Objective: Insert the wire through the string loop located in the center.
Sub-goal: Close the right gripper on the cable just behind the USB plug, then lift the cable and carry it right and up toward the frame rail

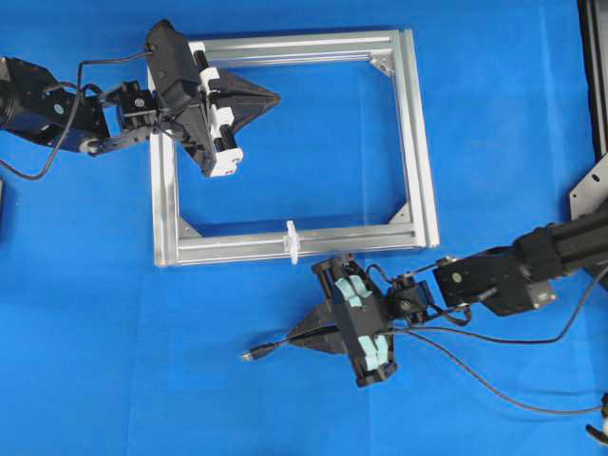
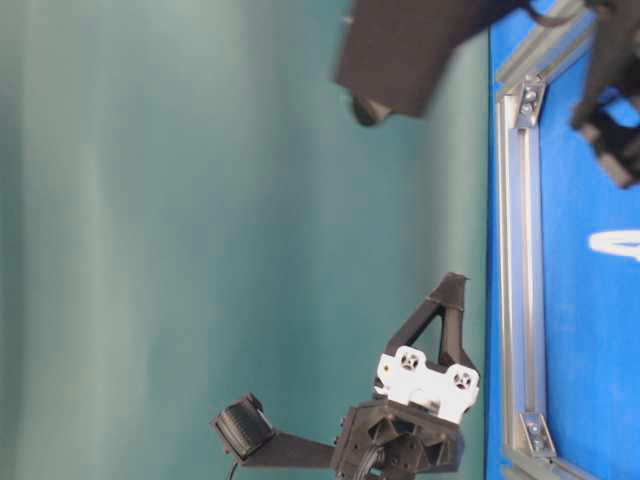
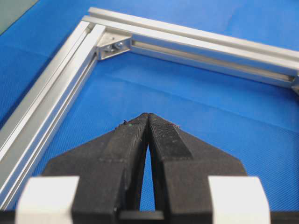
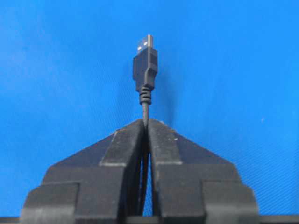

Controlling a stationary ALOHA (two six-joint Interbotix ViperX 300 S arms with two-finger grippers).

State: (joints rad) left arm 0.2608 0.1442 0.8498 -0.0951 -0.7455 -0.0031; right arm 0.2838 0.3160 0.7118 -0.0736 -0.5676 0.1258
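The wire's dark plug [image 1: 249, 355] lies just above the blue mat, below the silver frame [image 1: 418, 142]. My right gripper [image 1: 291, 339] is shut on the wire a short way behind the plug, and the rest of the wire trails off to the right. In the right wrist view the plug [image 4: 145, 65] sticks out straight ahead of the shut right gripper [image 4: 146, 122]. The white string loop [image 1: 294, 241] stands upright on the frame's near bar, above the right gripper and apart from it. My left gripper [image 1: 275, 96] is shut and empty, hovering inside the frame's far left corner [image 3: 148, 115].
The silver frame's bars and corner bracket [image 3: 114, 44] surround the left gripper. A black upright [image 1: 594, 76] and a grey plate [image 1: 589, 190] stand at the right edge. The right arm's own black cables hang near its wrist [image 1: 446, 323].
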